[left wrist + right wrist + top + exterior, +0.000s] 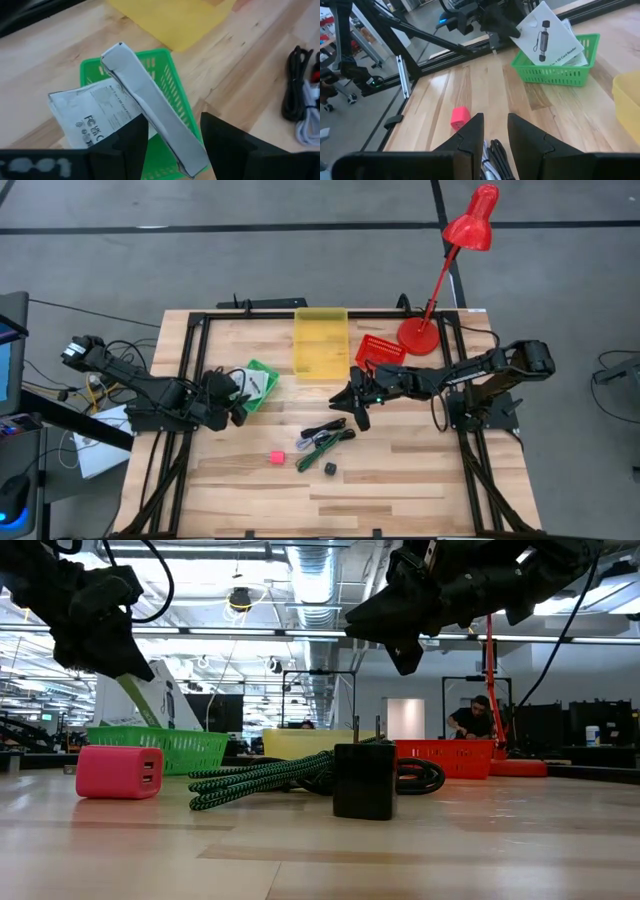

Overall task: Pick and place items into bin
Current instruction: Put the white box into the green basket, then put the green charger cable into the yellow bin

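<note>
My left gripper [238, 395] is shut on a flat white packet [546, 35] with a black pen-like print, above the green basket [264, 380]. A second white packet [92, 117] lies in that basket, leaning on its wall. My right gripper [355, 408] hovers open, with a narrow gap, above the black and green cable bundle [326, 442], touching nothing. On the table near the bundle rest the pink cube [275, 455] and the black cube [330, 468]. The low view shows the pink cube [118, 772], the cable bundle [270, 778] and the black cube [363, 780] in a row. My left gripper pinches the white packet between its two fingers at one end [520, 31], coming from the table's left side. The packet passes edge-on [160, 117] between the fingers [132, 145]. It hangs tilted, its lower edge [560, 64] down inside the green basket.
A yellow bin [320, 340] stands at the far middle of the table, with a red basket [380, 350] and a red desk lamp [420, 335] to its right. Bare wood lies along the near edge. A person [478, 720] sits far behind the table.
</note>
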`<action>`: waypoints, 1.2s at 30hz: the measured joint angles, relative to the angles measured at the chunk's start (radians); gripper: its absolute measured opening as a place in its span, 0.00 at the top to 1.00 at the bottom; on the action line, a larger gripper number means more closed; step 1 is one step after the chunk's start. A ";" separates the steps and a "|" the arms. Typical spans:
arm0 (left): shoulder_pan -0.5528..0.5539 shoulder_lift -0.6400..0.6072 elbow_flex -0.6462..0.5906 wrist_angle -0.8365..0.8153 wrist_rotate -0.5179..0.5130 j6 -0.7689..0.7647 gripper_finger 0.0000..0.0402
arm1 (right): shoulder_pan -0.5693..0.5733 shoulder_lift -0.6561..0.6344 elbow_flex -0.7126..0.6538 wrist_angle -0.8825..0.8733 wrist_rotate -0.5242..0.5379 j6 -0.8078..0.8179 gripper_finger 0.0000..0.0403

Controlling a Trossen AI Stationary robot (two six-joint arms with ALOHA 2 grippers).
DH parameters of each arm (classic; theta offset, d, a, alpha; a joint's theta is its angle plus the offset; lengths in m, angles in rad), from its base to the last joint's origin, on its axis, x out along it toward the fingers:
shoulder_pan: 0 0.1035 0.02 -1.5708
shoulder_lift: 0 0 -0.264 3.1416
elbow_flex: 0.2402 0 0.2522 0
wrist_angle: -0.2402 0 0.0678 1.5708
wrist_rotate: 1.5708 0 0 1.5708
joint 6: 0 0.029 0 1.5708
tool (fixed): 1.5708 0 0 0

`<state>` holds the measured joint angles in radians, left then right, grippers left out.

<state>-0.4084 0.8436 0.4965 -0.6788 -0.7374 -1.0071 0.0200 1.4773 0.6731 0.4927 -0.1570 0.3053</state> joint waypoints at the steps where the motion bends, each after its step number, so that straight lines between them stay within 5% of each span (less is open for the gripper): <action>1: 0.000 0.000 0.000 -0.012 0.000 0.000 0.57 | 0.000 0.000 0.000 0.000 0.000 0.000 0.80; 25: 0.000 0.000 0.000 -0.337 -0.020 -0.218 0.57 | -0.001 0.000 0.000 -0.013 0.001 -0.029 0.80; 36: 0.000 0.000 0.000 -0.339 -0.008 -0.274 0.57 | 0.002 0.000 0.000 -0.115 -0.004 -0.161 0.80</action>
<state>-0.4080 0.8436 0.4965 -1.0180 -0.7452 -1.2809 0.0218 1.4773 0.6727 0.3775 -0.1609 0.1439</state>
